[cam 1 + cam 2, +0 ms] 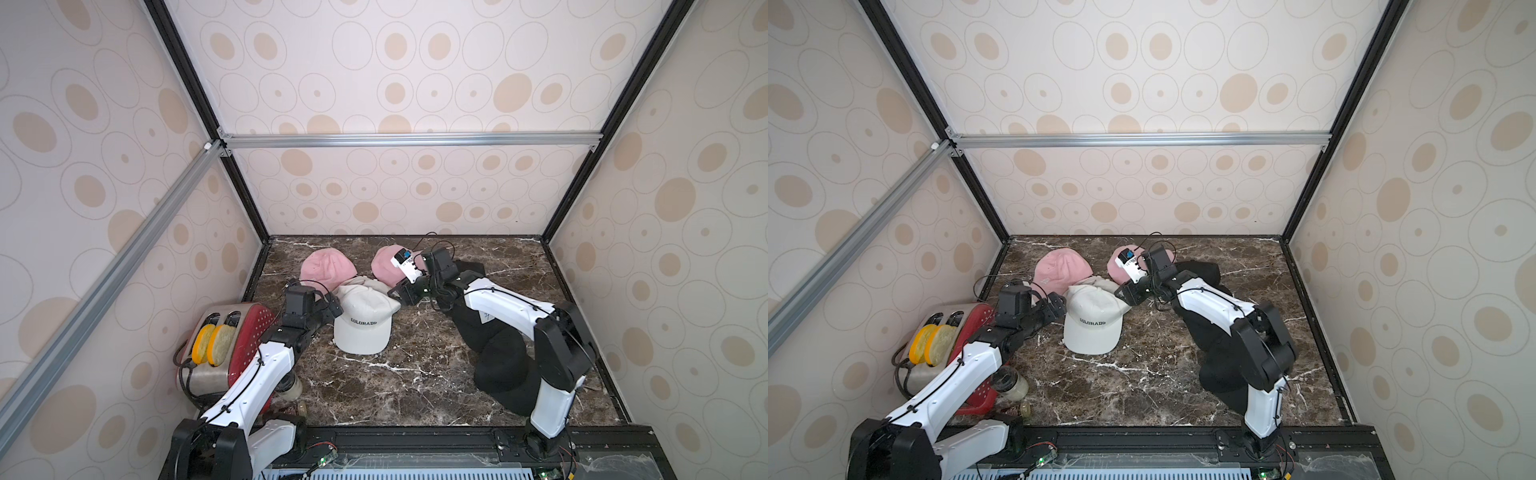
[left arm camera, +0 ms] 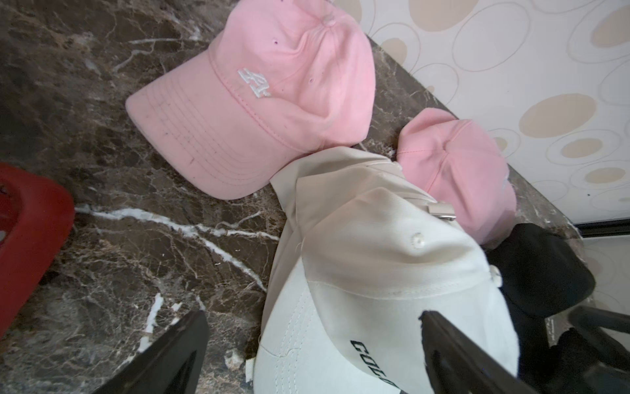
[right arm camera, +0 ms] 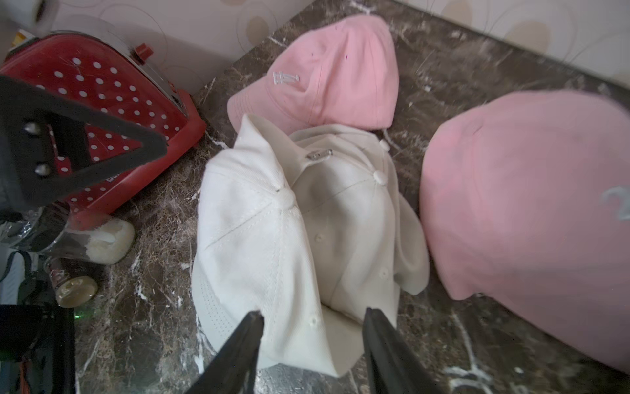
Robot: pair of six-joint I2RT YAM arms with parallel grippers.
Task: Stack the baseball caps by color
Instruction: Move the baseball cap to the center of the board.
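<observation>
White baseball caps lie piled mid-table, the top one lettered "COLORADO" (image 1: 362,322) (image 1: 1094,322) (image 2: 392,273) (image 3: 259,238). Behind the pile lie two pink caps, one at the left (image 1: 324,266) (image 2: 272,88) (image 3: 337,78) and one at the right (image 1: 383,266) (image 3: 525,218), partly hidden by my right wrist. Black caps (image 1: 500,365) (image 1: 1221,374) lie under my right arm, one with a white tag. My left gripper (image 1: 332,306) (image 2: 313,315) stands wide open at the white pile's left side. At the pile's right rear edge my right gripper (image 1: 398,293) (image 3: 313,314) is open, gripping nothing.
A red dotted toaster (image 1: 241,336) with two yellow slices (image 1: 212,343) stands at the left wall. A jar (image 1: 1014,384) and a small bottle (image 1: 1024,409) lie in front of it. Patterned walls close in three sides.
</observation>
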